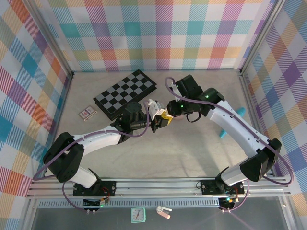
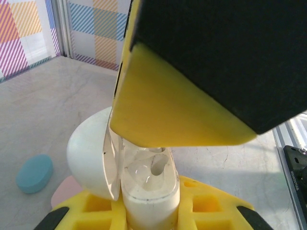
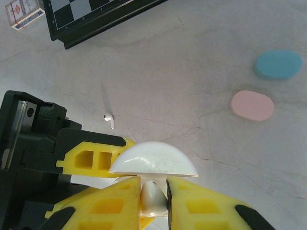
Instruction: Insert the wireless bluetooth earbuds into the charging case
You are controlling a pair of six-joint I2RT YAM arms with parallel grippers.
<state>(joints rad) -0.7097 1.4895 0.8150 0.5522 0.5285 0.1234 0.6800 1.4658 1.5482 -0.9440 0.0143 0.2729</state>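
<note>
My right claw [image 3: 153, 190] pinches the earbud [image 3: 153, 200], long axis upright along the fingers; my left claw [image 2: 151, 216] clamps the open charging case [image 2: 149, 194], mouth up.

Your case [image 3: 153, 165] is white, with the left pincer [image 2: 151, 213] and right pincer [image 3: 153, 203] on it both yellow-padded on black bodies. Near the case, the earbud [image 3: 110, 118] is white. Farther off, one pebble [image 3: 278, 64] is teal and another [image 3: 252, 105] pink. The board [image 1: 125, 93] is black-and-grey chequered, the counter [image 1: 192, 148] pale veined grey, and the walls [image 1: 158, 33] pastel plaid.
</note>
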